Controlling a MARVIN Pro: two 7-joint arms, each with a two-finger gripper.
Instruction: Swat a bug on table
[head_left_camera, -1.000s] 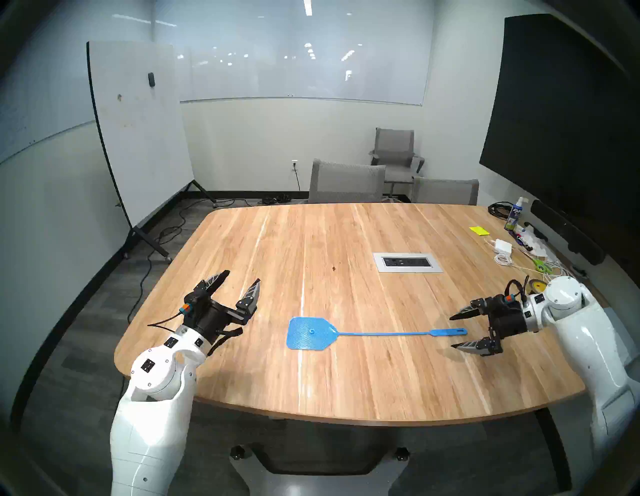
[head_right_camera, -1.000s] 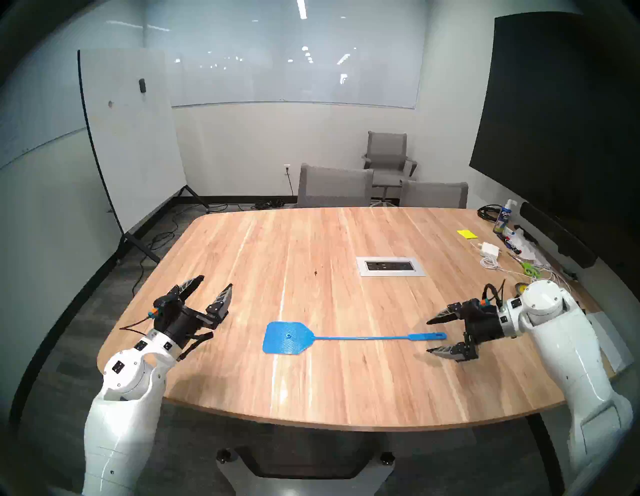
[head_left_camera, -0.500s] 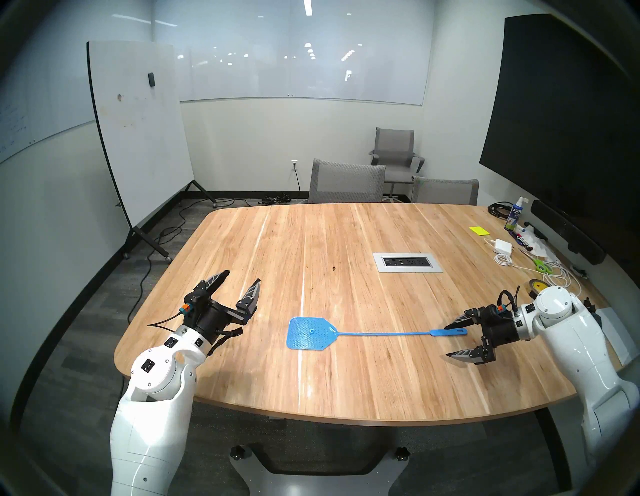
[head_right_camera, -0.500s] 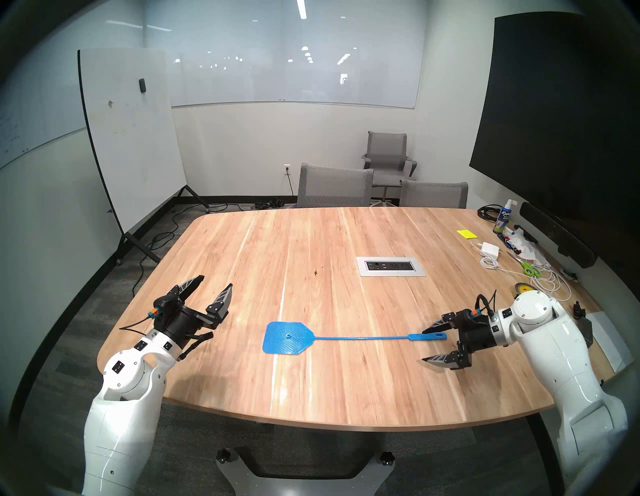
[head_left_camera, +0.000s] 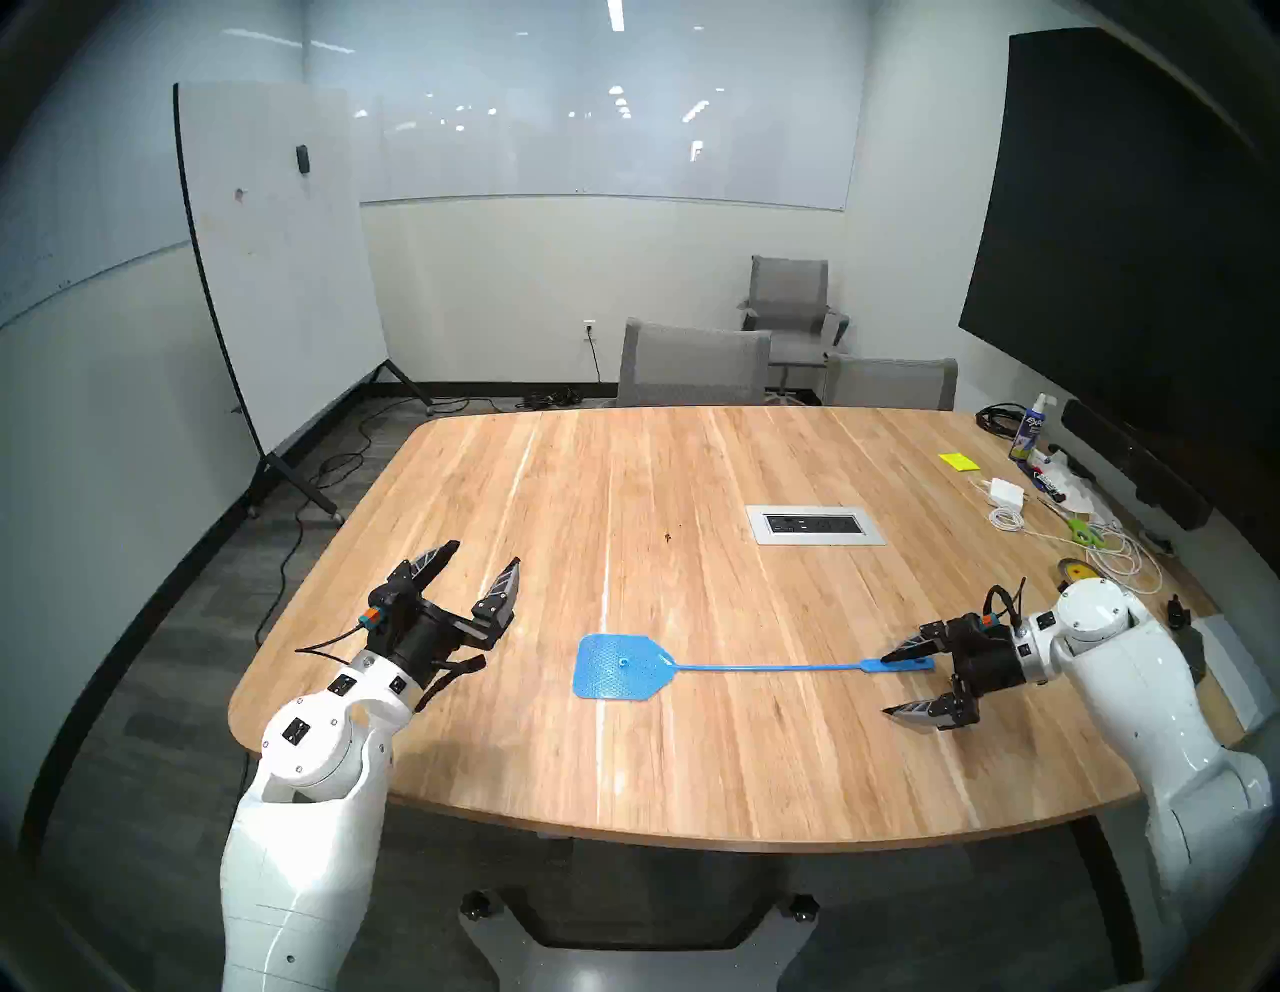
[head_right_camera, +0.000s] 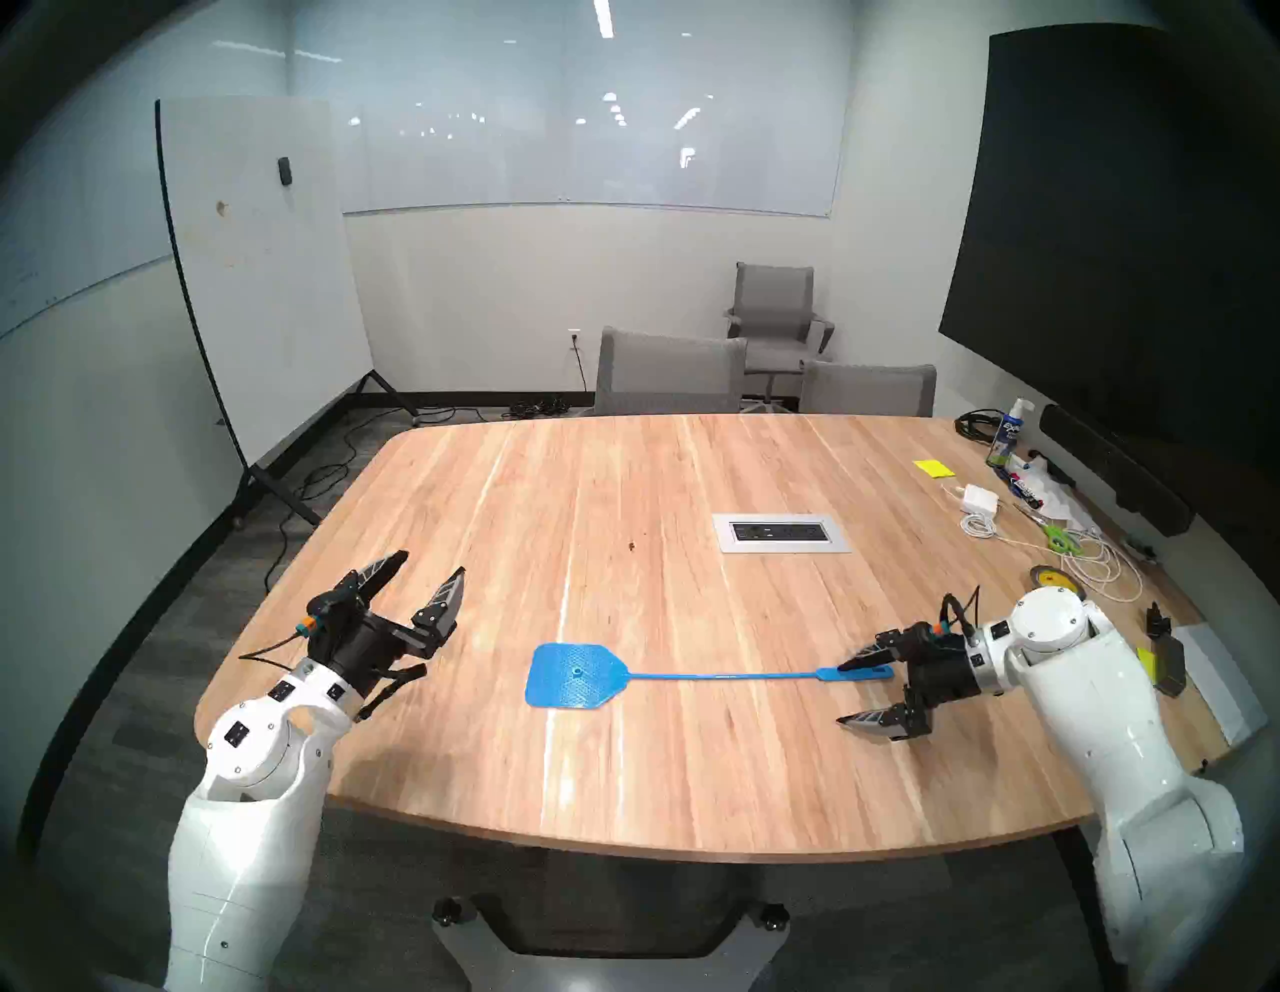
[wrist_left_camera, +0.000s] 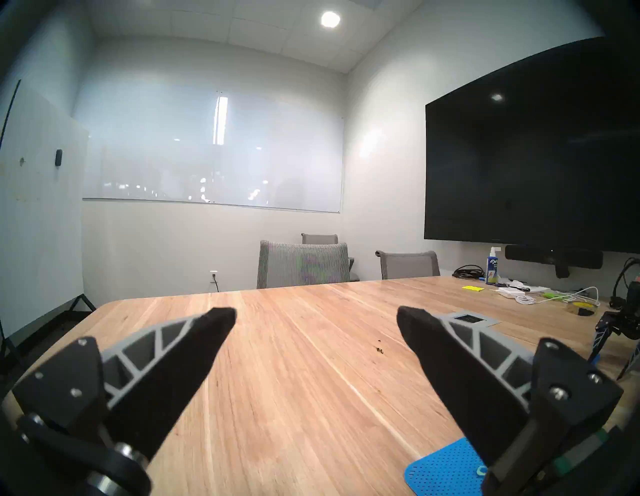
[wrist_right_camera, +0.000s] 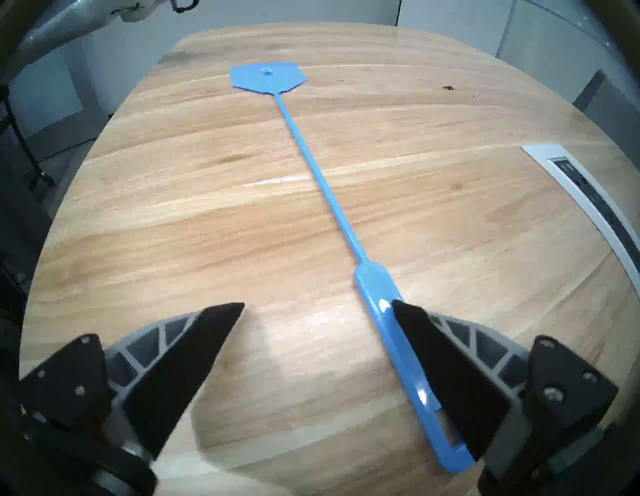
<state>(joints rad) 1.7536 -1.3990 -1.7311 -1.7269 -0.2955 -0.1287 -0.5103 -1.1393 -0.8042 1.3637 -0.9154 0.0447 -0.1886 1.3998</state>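
Fingers (wrist_right_camera: 450, 374) of both arms gape wide, holding nothing; one right finger is over blue swatter's (head_left_camera: 623, 668) handle; spray bottle (head_left_camera: 1030, 433) reads "EXPO".

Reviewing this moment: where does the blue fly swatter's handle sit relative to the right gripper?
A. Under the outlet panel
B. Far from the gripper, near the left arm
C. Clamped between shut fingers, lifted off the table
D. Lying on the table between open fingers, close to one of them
D: the fly swatter lies flat on the table, its handle beside one finger of the open right gripper.
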